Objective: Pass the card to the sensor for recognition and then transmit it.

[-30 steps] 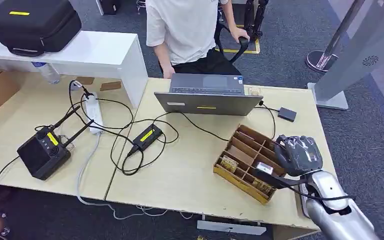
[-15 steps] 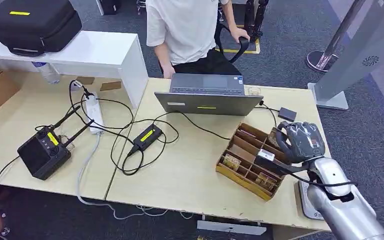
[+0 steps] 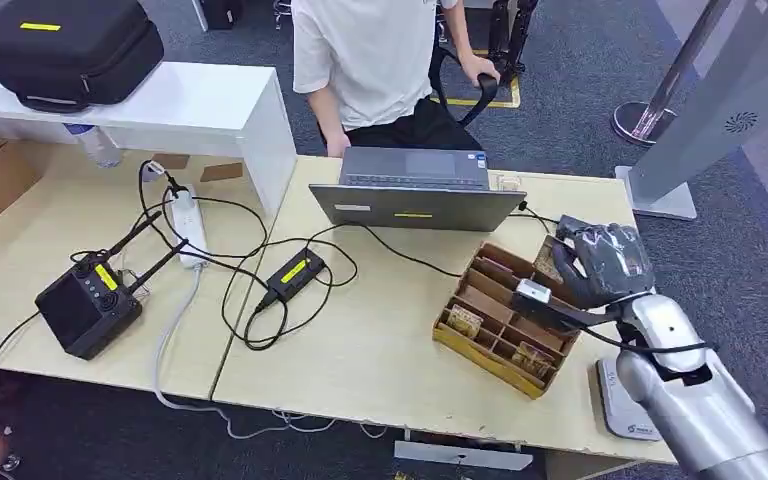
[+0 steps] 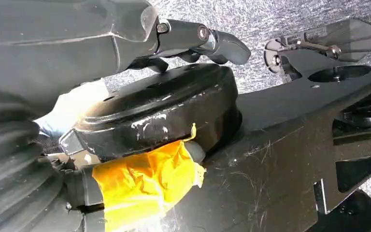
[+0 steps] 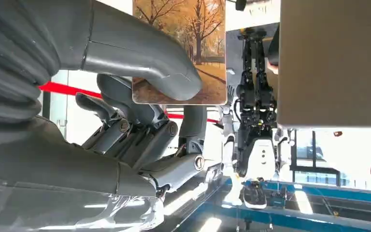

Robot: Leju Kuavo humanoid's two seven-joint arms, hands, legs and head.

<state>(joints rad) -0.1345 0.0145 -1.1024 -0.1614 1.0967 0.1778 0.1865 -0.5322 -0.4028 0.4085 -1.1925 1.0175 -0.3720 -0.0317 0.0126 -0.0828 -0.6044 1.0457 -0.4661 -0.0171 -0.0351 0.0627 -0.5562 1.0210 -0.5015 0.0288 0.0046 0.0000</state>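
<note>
My right hand (image 3: 605, 265) hangs above the far right corner of the brown divided box (image 3: 465, 297) on the table. It holds a card (image 5: 207, 48) printed with autumn trees, its thumb (image 5: 140, 53) pressing across the card's face. A flat grey-white device (image 3: 620, 400) lies on the table's front right, under my right forearm. A small dark box on a cable (image 3: 566, 221) peeks out just beyond the hand. My left hand (image 4: 193, 36) hangs low over the grey carpet with nothing in it.
An open laptop (image 3: 415, 190) stands at the table's far edge, and a person in a white shirt (image 3: 380, 50) sits behind it. Cables, a black adapter (image 3: 295, 272), a power strip (image 3: 190, 225) and a black radio unit (image 3: 88, 305) lie to the left.
My right hand has risen and moved away from me with the card, from over the box's near right part to its far right corner. More of the grey-white device shows.
</note>
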